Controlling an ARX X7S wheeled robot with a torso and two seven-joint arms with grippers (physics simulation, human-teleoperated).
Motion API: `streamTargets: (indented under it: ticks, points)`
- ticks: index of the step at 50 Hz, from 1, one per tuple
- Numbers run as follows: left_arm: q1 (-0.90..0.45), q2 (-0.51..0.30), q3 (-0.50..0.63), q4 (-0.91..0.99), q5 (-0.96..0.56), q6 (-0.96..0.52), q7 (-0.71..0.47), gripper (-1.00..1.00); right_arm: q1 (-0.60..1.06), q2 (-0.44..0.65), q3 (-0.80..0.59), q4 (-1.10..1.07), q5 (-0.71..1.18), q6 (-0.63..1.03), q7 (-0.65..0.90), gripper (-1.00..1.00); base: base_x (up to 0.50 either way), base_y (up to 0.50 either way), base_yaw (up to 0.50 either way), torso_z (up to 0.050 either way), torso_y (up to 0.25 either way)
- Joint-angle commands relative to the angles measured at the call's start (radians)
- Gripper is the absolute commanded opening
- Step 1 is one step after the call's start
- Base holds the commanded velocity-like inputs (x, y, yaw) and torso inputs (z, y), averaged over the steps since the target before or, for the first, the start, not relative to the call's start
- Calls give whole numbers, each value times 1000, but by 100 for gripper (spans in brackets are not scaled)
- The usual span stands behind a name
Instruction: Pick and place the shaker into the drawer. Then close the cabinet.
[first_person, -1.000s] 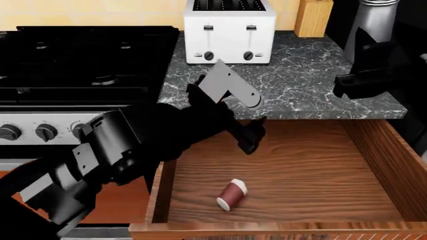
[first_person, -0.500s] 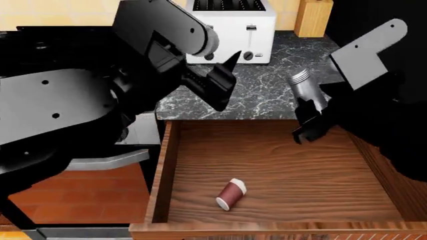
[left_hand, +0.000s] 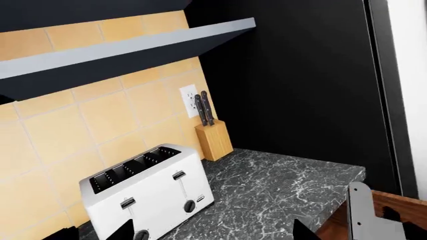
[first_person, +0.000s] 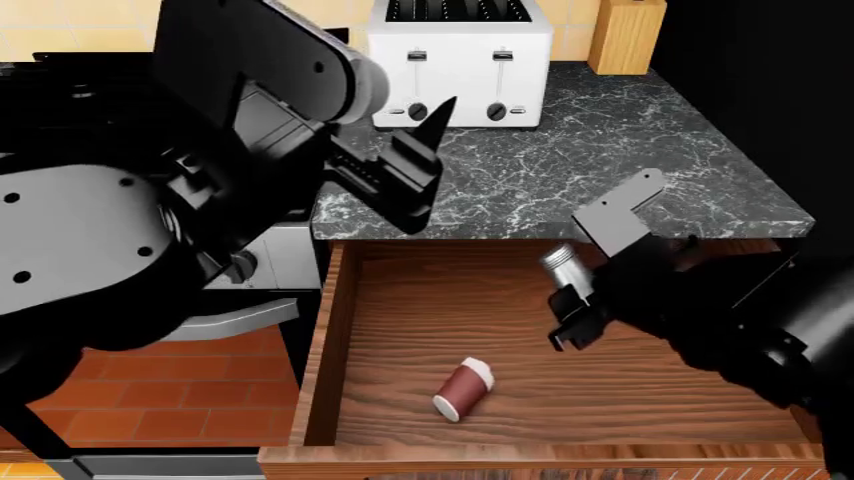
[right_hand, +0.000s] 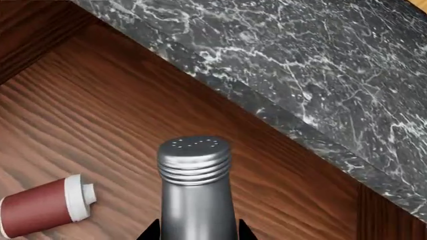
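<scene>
Shaker (first_person: 565, 262) now lower, over drawer (first_person: 400, 330)

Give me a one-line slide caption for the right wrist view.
Right claw holds the grey shaker above the open wooden drawer, near a toppled maroon cylinder.

The shaker (right_hand: 195, 195) was grey metal with a silver cap; the drawer (first_person: 694, 420) reddish-brown and grained; the surface (first_person: 561, 170) dark grey, white-veined marble; the toaster (first_person: 461, 62) white.
</scene>
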Motion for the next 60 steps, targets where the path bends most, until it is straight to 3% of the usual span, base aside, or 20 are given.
streamTargets:
  ticks: [1,24,40,41,46,52,60]
  points:
    - [8,-18,-11,22,-17,0,-22,100,-56,-46,-50,147,-92,-98,-17,-100,0,0,0,0,0]
    - [5,-36,-21,47,-55,-15,-54,100,-192,-116,-30,402,-131,-240,8,-100,0,0,0,0,0]
    - [2,-30,-14,50,-56,-22,-57,100,-239,-128,-12,457,-119,-274,6,-100,0,0,0,0,1]
    - [2,-30,-14,48,-56,-22,-59,100,-239,-125,0,450,-111,-269,18,100,0,0,0,0,0]
    - [6,-34,-19,56,-61,-18,-68,100,-252,-83,106,327,-33,-245,114,100,0,0,0,0,0]
    - [17,-40,-30,64,-81,-10,-91,100,-276,25,318,-17,138,-220,303,100,0,0,0,0,0]
    - [58,-46,-39,79,-91,11,-155,100,-164,103,536,-418,378,-159,556,100,0,0,0,0,0]
